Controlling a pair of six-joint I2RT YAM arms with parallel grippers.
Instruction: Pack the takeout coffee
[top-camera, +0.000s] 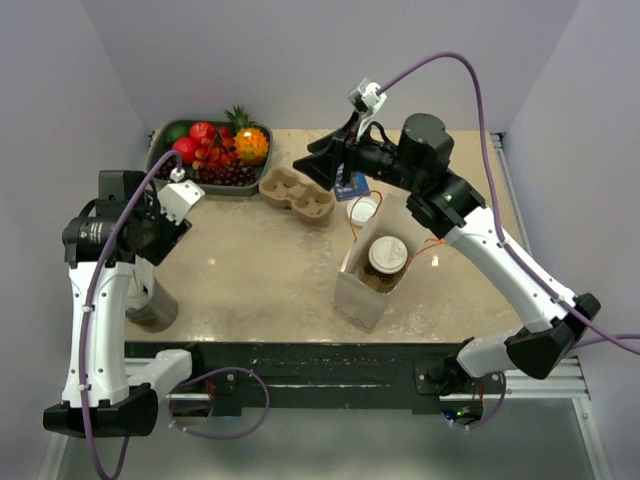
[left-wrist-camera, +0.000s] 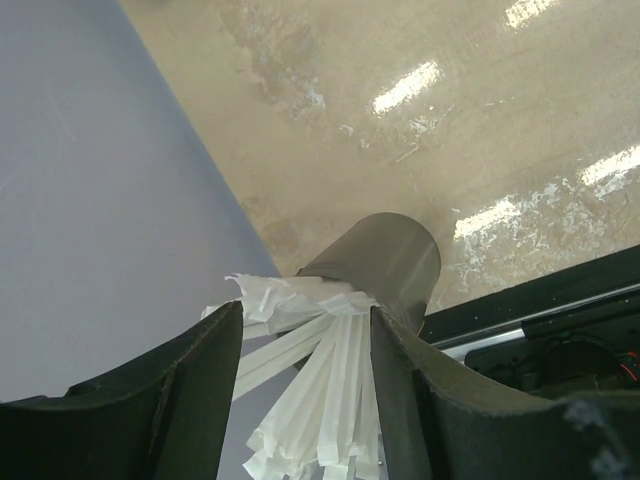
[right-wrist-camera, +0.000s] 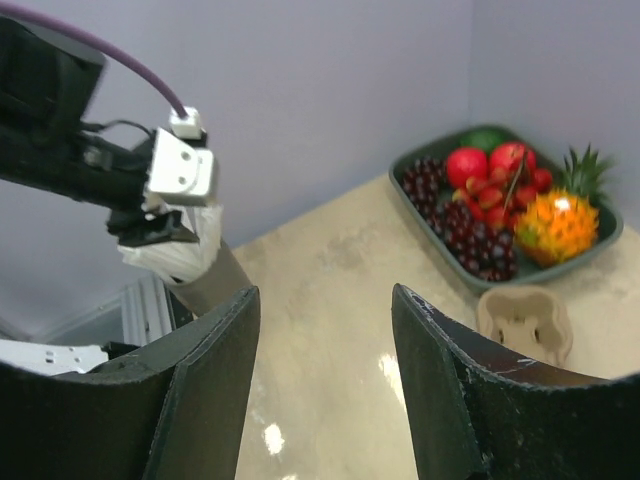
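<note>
Top view: takeout coffee (top-camera: 387, 255) sits in paper bag (top-camera: 358, 300); only the lid shows, cup body hidden by the bag walls. White round thing (top-camera: 362, 210) beyond the bag: too small to tell bare lid from lidded cup. Dark holder (top-camera: 160, 310) mostly behind left arm (top-camera: 100, 300).
Left wrist view: wrapped straws (left-wrist-camera: 320, 400) cut off at the bottom edge; whether the left gripper (left-wrist-camera: 305, 315) presses them is unclear.
Right wrist view: cup carrier (right-wrist-camera: 525, 320) partly behind a right gripper (right-wrist-camera: 322, 292) finger

Top camera: sat above and behind the arm bases, looked down, took in the whole worktop (top-camera: 250, 270). Left wrist camera: hung close over straws (left-wrist-camera: 310, 390) at the near left corner. Right wrist camera: faced the far left corner; shared the left gripper (right-wrist-camera: 168, 243), fruit tray (right-wrist-camera: 608, 232) and cup carrier (right-wrist-camera: 525, 325) with the top camera.
</note>
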